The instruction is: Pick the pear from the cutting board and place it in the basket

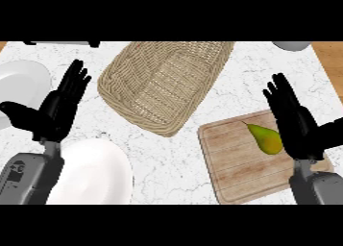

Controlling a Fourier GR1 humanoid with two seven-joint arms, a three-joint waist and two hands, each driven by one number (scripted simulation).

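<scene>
A green-yellow pear [265,138] lies on the wooden cutting board [234,166] at the right, its stem pointing up-left. My right hand [299,125] hovers just right of the pear with fingers straight, open, partly over the board. The woven basket [124,77] sits at the top centre, tilted, with nothing inside. At the left my left hand [52,111] is open, fingers up, holding nothing.
A white plate [96,173] lies at the lower left beside my left forearm, and another white plate [14,86] is at the far left. A grey object [294,45] shows at the top right edge, a dark one [64,43] at the top left.
</scene>
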